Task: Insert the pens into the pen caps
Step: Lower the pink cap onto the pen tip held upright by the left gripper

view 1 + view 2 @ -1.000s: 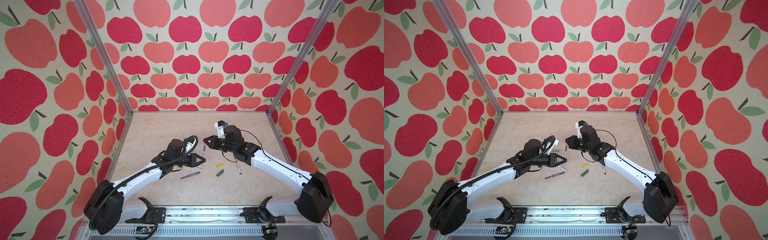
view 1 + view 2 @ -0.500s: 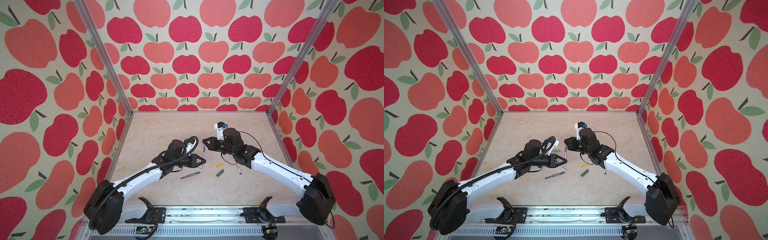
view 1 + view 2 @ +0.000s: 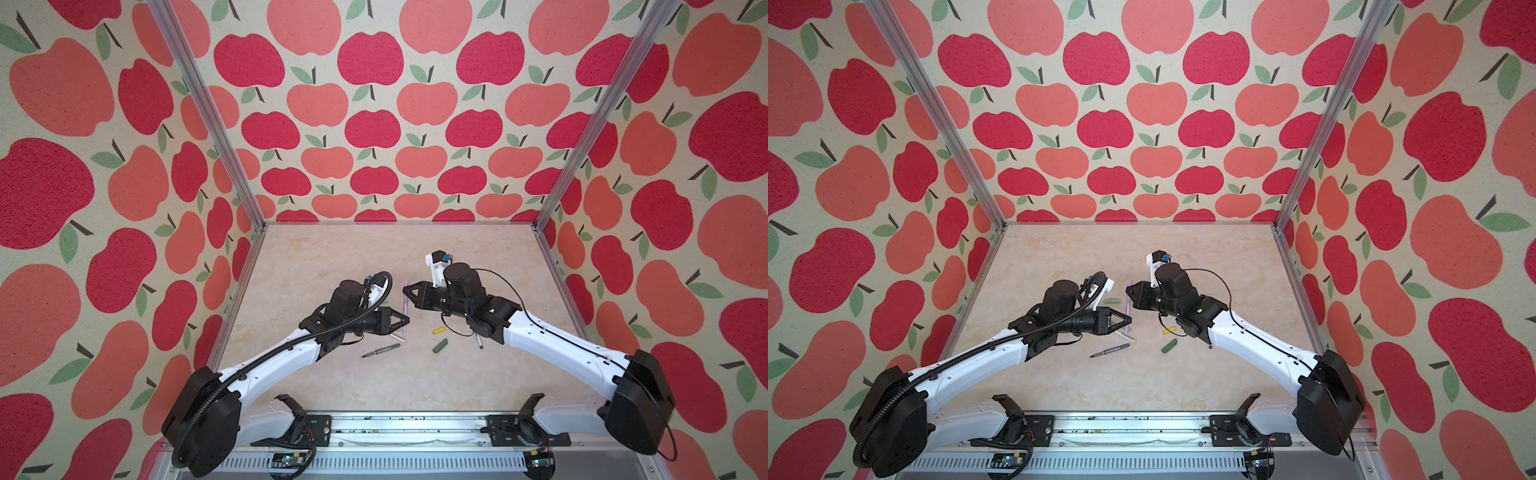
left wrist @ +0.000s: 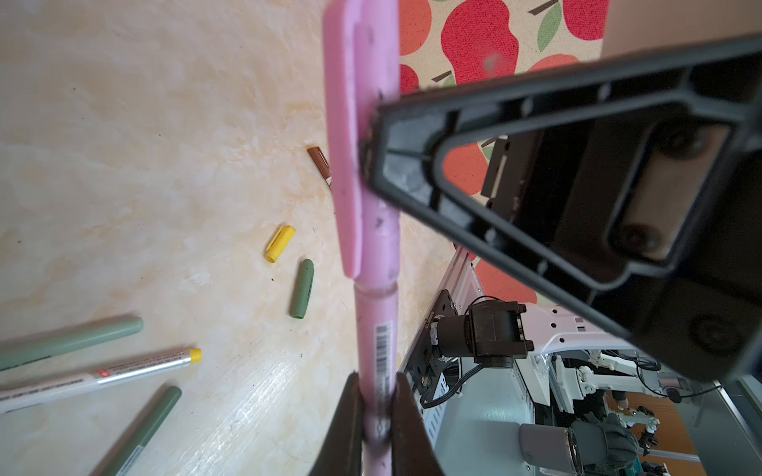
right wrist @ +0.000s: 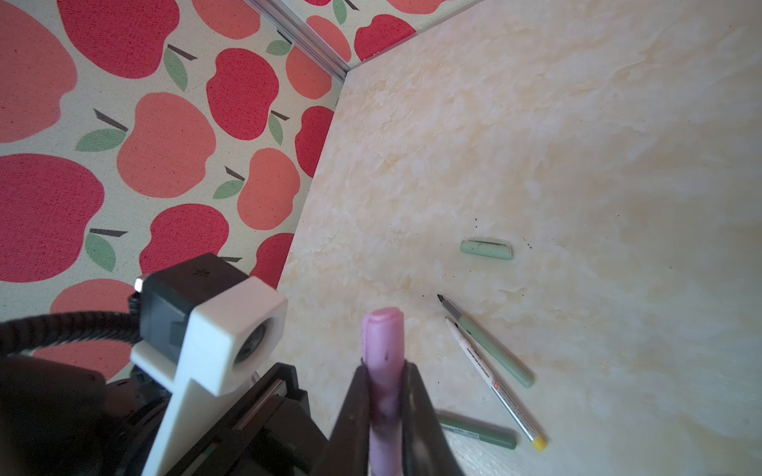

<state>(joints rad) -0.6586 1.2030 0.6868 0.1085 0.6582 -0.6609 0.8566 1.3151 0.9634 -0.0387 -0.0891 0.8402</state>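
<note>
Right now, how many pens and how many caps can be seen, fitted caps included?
Pens: 5 - pink pen, pale green pen, dark green pen, yellow pen, brown pen (half hidden)
Caps: 5 - pink cap, pale green cap, dark green cap, yellow cap, brown cap
Total: 10

White links (image 3: 270, 368), black joints (image 3: 208, 424); left gripper (image 3: 407, 321) and right gripper (image 3: 404, 291) black triangular frames; ribbed hose (image 3: 266, 353) left, thin wire (image 3: 513, 289) right

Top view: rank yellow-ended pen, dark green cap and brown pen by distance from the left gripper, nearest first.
1. Yellow-ended pen: on the table right by the left gripper.
2. Dark green cap: toward the middle.
3. Brown pen: far right of the group.
</note>
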